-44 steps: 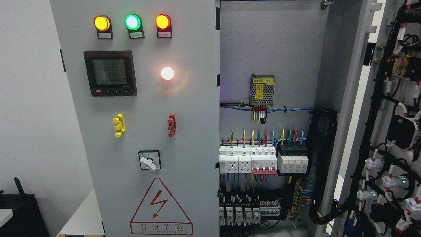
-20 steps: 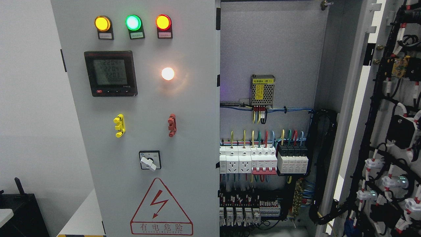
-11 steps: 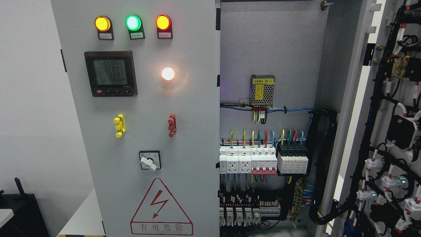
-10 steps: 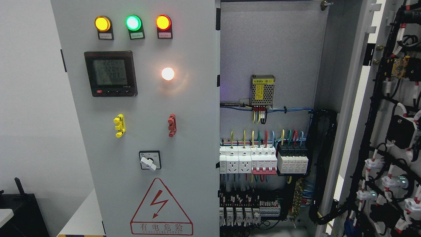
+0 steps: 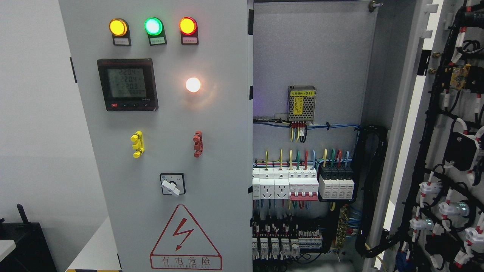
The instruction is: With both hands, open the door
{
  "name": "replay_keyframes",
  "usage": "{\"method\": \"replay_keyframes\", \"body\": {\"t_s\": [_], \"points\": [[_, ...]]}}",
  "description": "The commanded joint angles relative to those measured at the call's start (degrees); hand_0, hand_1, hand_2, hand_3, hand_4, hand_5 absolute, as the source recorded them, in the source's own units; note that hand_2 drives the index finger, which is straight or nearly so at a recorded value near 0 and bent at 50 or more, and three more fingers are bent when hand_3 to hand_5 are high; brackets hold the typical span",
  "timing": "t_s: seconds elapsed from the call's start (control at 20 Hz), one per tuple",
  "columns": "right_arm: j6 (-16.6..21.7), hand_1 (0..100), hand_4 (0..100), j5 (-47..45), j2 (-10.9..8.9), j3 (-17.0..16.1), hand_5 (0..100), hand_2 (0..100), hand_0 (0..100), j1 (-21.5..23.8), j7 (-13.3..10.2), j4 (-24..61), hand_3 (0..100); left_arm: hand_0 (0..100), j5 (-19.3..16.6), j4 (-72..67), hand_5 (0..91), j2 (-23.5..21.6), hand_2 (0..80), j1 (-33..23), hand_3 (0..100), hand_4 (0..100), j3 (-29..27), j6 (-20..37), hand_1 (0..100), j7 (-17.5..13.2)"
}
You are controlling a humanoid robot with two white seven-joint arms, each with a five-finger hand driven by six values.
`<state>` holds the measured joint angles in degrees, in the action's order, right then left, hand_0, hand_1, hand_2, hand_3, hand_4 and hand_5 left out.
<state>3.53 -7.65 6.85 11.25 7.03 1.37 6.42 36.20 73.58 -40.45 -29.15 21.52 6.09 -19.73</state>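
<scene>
Head view: neither robot hand shows anywhere, so I can't tell whether they're released, clenched or holding something.

The left door (image 5: 162, 151) of the grey cabinet is closed and faces the camera. The right door (image 5: 450, 143) is swung wide open at the picture's right, its wired inner side turned toward us.

Readable stuff: the red-bordered warning triangle (image 5: 185, 236) with a lightning bolt low on the left door says 有电危险. The meter (image 5: 127, 84) shows rows that look like 2204 / 2204 / 2203, though the digits are dim, so maybe off by one. Above it sit amber, green and red indicator lamps (image 5: 152, 26), their little labels too small to read. A yellow label on the power supply (image 5: 301, 104) inside ends in (B1).

Edges and room: the left door's right edge runs straight down beside the open compartment. Between that edge and the open door, the breakers (image 5: 302, 183) and wiring are fully exposed. A pale wall fills the left side.
</scene>
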Motion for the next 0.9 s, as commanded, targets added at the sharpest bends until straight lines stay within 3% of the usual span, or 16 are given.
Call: {"method": "replay_keyframes", "body": {"t_s": [0.0, 0.25, 0.7, 0.85], "points": [[-0.02, 0, 0, 0.0, 0.0, 0.0, 0, 0, 0, 0.0, -0.05, 0.0, 0, 0, -7.09, -29.59, 0.0, 15.21, 0.0, 9.18, 0, 4, 3.09, 2.42, 0, -1.36], [-0.02, 0, 0, 0.0, 0.0, 0.0, 0, 0, 0, 0.0, -0.05, 0.0, 0, 0, -13.95, -49.37, 0.0, 23.74, 0.0, 16.74, 0, 4, 2.91, 7.08, 0, -1.53], [-0.02, 0, 0, 0.0, 0.0, 0.0, 0, 0, 0, 0.0, -0.05, 0.0, 0, 0, -15.19, -69.51, 0.0, 33.59, 0.0, 22.47, 0, 4, 2.21, 7.27, 0, 0.48], [-0.02, 0, 0, 0.0, 0.0, 0.0, 0, 0, 0, 0.0, 0.04, 0.0, 0, 0, -16.15, -70.5, 0.0, 36.31, 0.0, 22.47, 0, 4, 2.12, 7.27, 0, 1.89]]}}
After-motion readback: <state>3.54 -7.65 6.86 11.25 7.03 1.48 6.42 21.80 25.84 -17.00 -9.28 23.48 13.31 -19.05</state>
